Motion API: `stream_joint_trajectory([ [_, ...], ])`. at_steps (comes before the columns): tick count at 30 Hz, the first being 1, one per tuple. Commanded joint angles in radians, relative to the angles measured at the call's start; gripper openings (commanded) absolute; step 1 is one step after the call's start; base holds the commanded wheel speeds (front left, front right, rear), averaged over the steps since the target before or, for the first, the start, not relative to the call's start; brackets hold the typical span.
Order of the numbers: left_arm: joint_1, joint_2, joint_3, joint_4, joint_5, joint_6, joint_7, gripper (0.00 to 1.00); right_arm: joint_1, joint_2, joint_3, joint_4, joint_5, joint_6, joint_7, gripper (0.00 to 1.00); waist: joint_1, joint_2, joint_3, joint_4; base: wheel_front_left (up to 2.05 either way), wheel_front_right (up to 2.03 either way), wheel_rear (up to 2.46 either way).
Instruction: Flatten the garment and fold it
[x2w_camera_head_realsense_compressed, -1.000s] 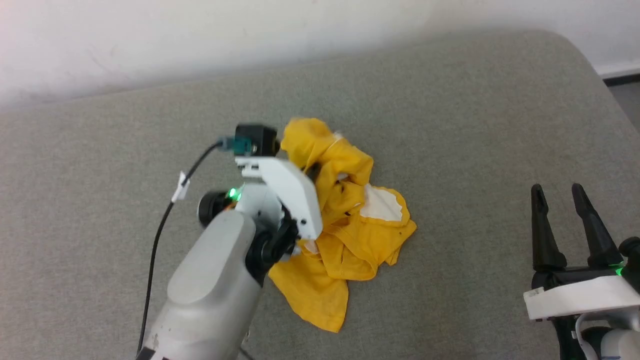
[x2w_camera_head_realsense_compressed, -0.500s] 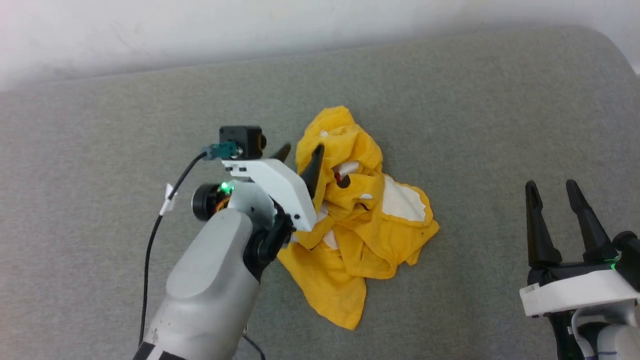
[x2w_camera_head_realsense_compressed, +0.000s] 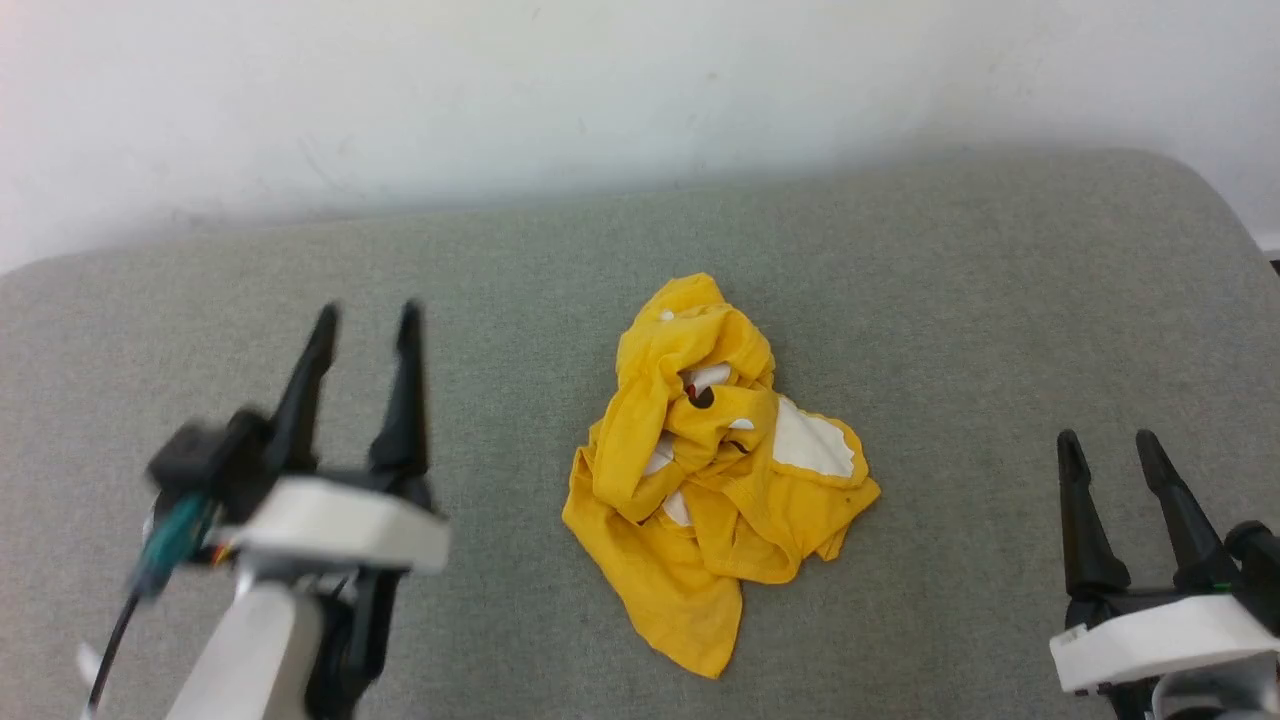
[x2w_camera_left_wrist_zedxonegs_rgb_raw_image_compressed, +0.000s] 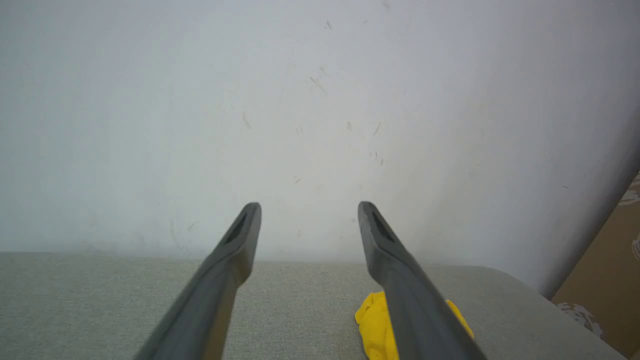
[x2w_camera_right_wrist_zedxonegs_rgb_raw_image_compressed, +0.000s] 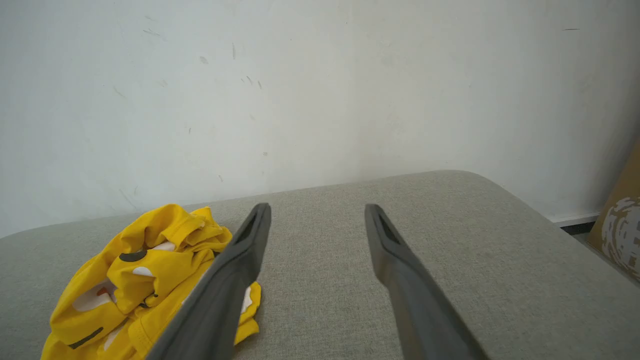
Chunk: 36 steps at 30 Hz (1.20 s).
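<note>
A plain white wall, scuffed with faint grey marks, stands behind the work area. Below it lies a broad grey woven-fabric cushion surface with a rounded far-right corner; its far edge meets the wall.

The wrist views take in more of the room. Both catch a brown panel, probably cardboard, with a pale mottled print, past the cushion's right end. The right wrist view also gives a white skirting strip at the foot of the wall. The head view gives the layout from above.

The bright yellow crumpled cotton T-shirt sits near the middle of the cushion, between the two arms and touching neither. Its long axis runs from the wall side toward the robot. A rounded bunched lobe lies at the far end and a narrower flat tail points toward the robot. A flatter flap spreads to the robot's right and carries a white patch. A small black oval mark shows among the folds.

The left gripper, blurred in the head view, hovers well to the left with its two dark fingers spread apart and nothing between them. The right gripper hangs at the lower right, its fingers likewise parted and empty.
</note>
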Motion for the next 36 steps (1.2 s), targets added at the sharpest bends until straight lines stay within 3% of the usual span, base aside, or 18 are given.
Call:
stream_joint_trajectory([
  [1,0.062,0.016,0.017,-0.037,0.024,0.024,-0.019,1.00,0.015,0.003,-0.006,-0.002,0.002,-0.002,0.005,1.00,0.0002,-0.0001,-0.012,0.000,0.00,0.00,0.00],
  [6,0.314,0.027,0.098,-0.200,0.095,0.124,-0.055,1.00,0.047,0.003,-0.013,-0.004,0.007,-0.002,0.011,1.00,0.0002,-0.0001,-0.022,0.003,0.00,0.00,0.00],
  [11,0.474,-0.005,0.116,-0.270,0.149,0.156,-0.059,1.00,0.067,0.003,-0.025,-0.003,0.010,-0.002,0.020,1.00,0.0002,-0.0001,-0.019,0.034,0.00,0.00,0.00],
  [16,0.478,-0.049,0.111,-0.279,0.187,0.128,-0.059,1.00,0.026,0.003,-0.025,-0.018,-0.005,-0.002,0.067,1.00,0.0002,-0.0001,-0.002,0.080,0.00,0.00,0.00],
  [20,0.448,-0.084,0.097,-0.260,0.206,0.097,-0.059,1.00,-0.059,-0.004,0.013,-0.047,-0.045,-0.002,0.164,1.00,0.0002,-0.0001,0.026,0.108,0.00,0.00,0.00],
  [29,0.389,-0.141,0.082,-0.207,0.241,0.036,-0.059,1.00,-0.216,-0.197,0.147,0.081,-0.004,-0.002,0.452,1.00,0.0002,-0.0001,0.104,0.182,0.00,0.00,0.00],
  [36,0.354,-0.164,0.082,-0.179,0.268,0.001,-0.059,1.00,-0.231,-0.268,0.228,0.196,0.041,-0.002,0.571,1.00,0.0002,-0.0001,0.153,0.241,0.00,0.00,0.00],
])
